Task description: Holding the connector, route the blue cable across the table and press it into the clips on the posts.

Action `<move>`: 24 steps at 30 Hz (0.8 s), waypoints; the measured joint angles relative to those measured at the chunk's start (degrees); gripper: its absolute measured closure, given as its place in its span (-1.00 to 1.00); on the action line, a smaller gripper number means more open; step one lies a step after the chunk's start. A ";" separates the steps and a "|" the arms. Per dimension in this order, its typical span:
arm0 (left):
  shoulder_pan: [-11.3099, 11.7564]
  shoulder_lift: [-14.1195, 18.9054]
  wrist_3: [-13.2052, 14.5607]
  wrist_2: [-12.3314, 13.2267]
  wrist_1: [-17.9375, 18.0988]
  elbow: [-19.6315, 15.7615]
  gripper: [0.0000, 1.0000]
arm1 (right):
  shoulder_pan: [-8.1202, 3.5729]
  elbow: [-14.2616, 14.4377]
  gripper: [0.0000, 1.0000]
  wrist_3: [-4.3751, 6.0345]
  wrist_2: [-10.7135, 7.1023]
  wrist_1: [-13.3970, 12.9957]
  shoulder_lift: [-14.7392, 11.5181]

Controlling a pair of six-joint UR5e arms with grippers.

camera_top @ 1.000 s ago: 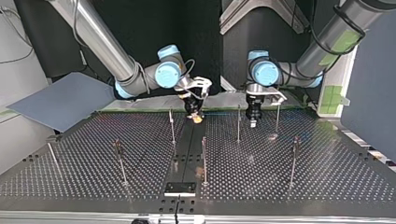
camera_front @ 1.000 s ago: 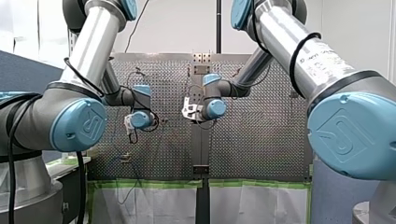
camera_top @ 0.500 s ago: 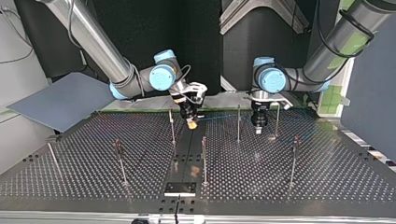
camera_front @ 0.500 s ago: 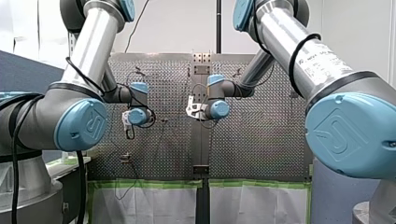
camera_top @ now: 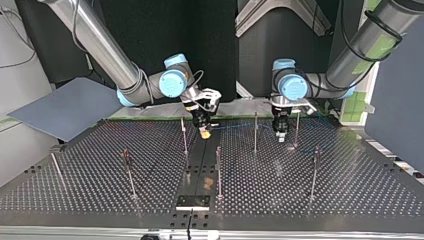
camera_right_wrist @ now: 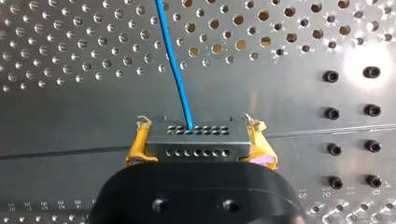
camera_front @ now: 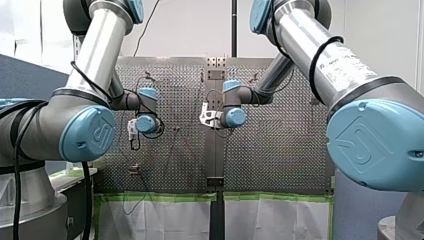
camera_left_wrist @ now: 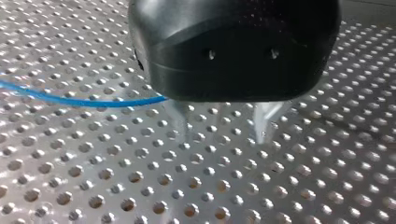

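Shifted sideways since a second ago, the left jaws are held apart beside the blue cable (camera_left_wrist: 84,100); the connector (camera_right_wrist: 194,140), clamped in the right jaws, is shown plainly only in the right wrist view.

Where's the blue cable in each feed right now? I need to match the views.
Front view: too thin to make out.
Top view: the cable is a faint line from my right gripper towards my left gripper.
Left wrist view: the cable runs in beside the gripper and passes behind its body.
Right wrist view: the cable leaves the connector held in the jaws and runs ahead.
Shared landmark: the perforated table.
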 joint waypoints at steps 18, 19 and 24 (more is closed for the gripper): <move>-3.04 5.71 -2.54 -3.08 -4.95 -5.10 -1.00 | -1.35 0.00 1.00 -0.28 -0.26 0.53 0.00; -3.29 6.14 -2.61 -3.07 -5.21 -5.52 -1.00 | -1.38 0.00 1.00 -0.27 -0.26 0.53 0.00; -4.97 8.63 -2.59 -3.68 -6.67 -7.84 -1.00 | -1.43 0.00 1.00 -0.27 -0.25 0.56 0.01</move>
